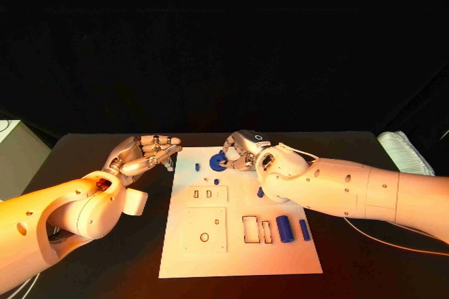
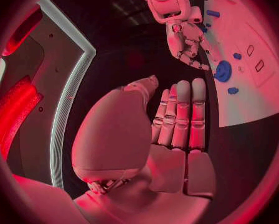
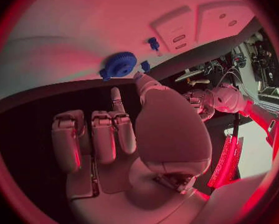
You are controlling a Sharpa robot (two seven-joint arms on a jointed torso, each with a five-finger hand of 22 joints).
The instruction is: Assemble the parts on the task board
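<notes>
Left hand (image 1: 145, 155) hovering over the black counter (image 1: 93, 150) just off the task board's (image 1: 239, 253) far left corner, fingers (image 2: 180, 114) straight and close together, holding nothing. Right hand (image 1: 245, 150) at the board's far edge, fingers (image 3: 102, 134) curled in, empty; fingertips just beside a blue toothed gear (image 1: 219, 161), contact unclear. Gear lying flat on the white board, small blue pegs (image 1: 216, 181) near it. Two blue cylinders (image 1: 283, 228) lying by rectangular slots nearer the body.
</notes>
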